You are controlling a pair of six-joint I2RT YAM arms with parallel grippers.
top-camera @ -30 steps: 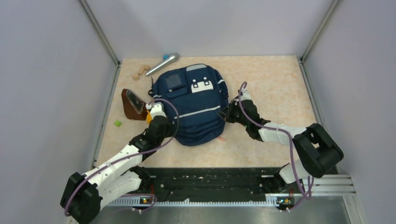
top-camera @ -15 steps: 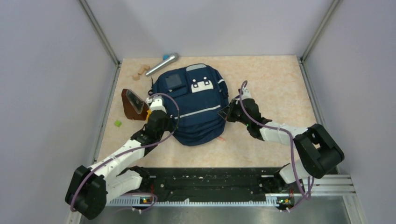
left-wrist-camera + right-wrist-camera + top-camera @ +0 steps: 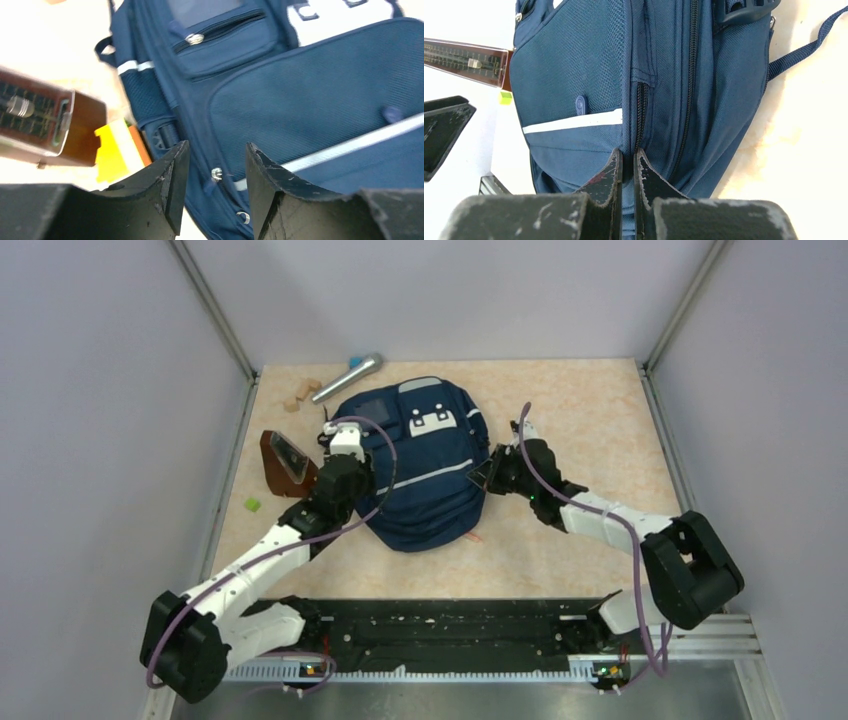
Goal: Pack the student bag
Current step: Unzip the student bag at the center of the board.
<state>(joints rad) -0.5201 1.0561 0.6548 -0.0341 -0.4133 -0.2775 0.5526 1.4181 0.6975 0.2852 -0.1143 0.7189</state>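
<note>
Right wrist: our right claw (image 3: pixel 628 152) pinches the side of the bag (image 3: pixel 574 65) — to steady it, we judge — while the left claw (image 3: pixel 215 150) hangs spread above a zip pull (image 3: pixel 216 173).

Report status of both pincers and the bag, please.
Left pincer open over student bag, left zipper side. Right pincer shut on its right side. Brown metronome beside it, left.
</note>
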